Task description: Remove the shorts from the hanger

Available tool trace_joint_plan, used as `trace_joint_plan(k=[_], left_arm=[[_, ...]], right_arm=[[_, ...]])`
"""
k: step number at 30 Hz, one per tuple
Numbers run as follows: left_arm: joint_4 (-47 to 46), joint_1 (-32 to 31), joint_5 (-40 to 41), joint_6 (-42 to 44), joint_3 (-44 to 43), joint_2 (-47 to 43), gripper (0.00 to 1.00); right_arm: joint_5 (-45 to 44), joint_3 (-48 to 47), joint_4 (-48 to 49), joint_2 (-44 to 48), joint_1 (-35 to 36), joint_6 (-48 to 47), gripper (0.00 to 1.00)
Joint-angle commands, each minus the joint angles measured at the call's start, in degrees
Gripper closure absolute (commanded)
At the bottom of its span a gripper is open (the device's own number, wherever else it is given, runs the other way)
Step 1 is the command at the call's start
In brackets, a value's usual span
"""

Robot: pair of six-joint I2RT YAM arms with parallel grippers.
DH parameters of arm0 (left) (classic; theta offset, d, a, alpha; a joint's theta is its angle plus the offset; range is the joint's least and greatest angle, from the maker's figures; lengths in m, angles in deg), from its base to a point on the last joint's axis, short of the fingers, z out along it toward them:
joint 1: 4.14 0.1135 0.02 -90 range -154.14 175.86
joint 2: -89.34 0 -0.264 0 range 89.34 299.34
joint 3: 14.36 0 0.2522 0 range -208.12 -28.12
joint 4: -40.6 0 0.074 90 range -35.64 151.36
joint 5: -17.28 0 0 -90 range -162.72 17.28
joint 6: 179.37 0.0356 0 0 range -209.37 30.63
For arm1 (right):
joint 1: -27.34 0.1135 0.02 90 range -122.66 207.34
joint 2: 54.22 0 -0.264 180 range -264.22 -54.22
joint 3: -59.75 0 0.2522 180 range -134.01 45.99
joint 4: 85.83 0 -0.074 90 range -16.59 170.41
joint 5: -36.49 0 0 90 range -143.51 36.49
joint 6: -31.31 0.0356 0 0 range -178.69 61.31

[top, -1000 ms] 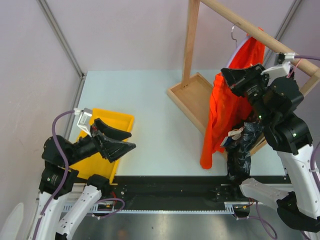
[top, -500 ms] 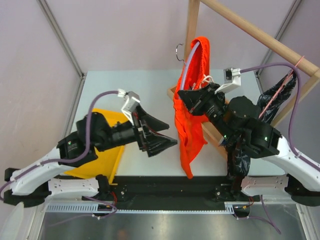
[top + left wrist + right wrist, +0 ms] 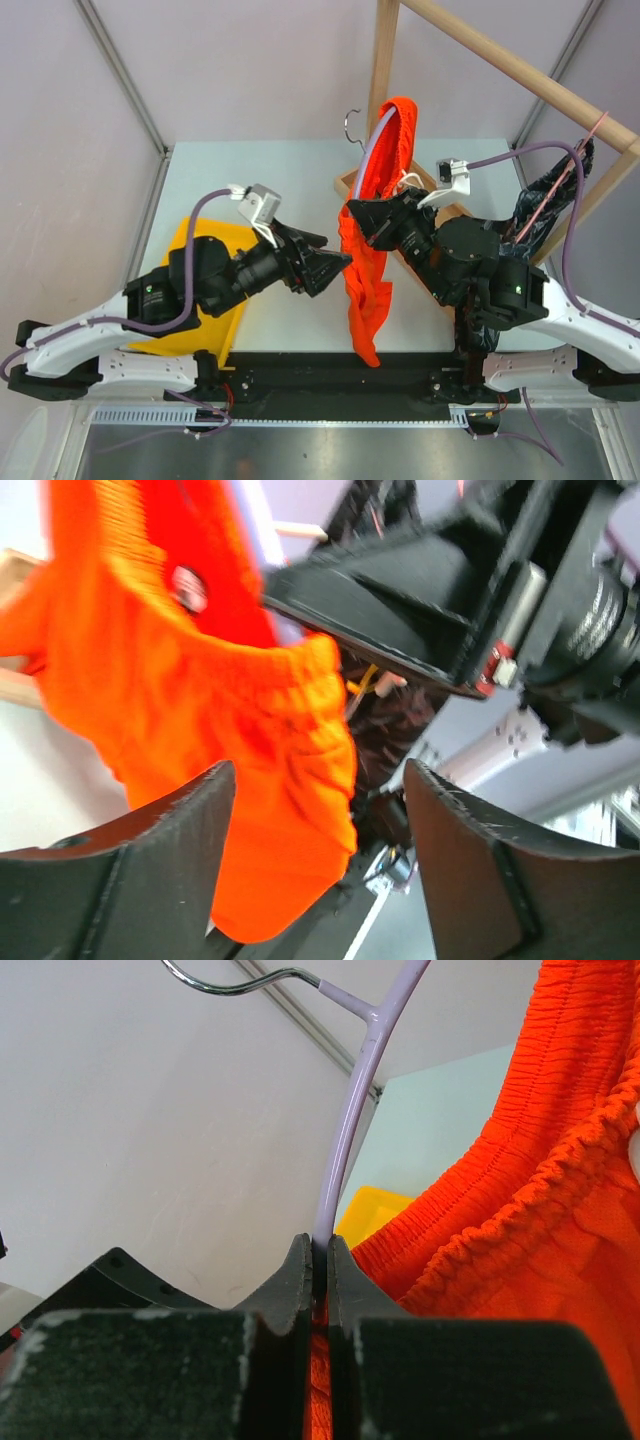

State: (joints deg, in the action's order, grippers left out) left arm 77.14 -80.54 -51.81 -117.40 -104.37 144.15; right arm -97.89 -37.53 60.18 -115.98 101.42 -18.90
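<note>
Over table [image 3: 260, 190], orange shorts [image 3: 366, 275] hang beside left pincer [image 3: 336, 254].

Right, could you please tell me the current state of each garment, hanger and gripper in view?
orange shorts: draped on the hanger, held off the wooden rail.
hanger: clamped by the right gripper.
dark shorts: hanging from the wooden rail.
left gripper: open beside the orange shorts, holding nothing.
right gripper: shut on the hanger.
</note>
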Motion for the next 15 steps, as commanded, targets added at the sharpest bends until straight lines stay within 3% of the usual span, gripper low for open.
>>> trace_joint_plan(k=[1, 4, 15], left_arm=[[1.37, -0.33, 7.39, -1.94, -2.76, -1.46, 0.30], [2.61, -0.33, 7.57, -2.29, -5.40, 0.29, 0.35], [4.81, 2.65, 1.77, -5.45, -11.29, 5.14, 0.37]], right_arm=[[-2.91, -0.76, 5.73, 2.69, 0.62, 0.90, 1.00], [-2.38, -0.50, 5.29, 2.87, 0.80, 1.43, 1.00], [0.17, 0.12, 5.73, 3.40, 0.89, 0.46, 1.00]])
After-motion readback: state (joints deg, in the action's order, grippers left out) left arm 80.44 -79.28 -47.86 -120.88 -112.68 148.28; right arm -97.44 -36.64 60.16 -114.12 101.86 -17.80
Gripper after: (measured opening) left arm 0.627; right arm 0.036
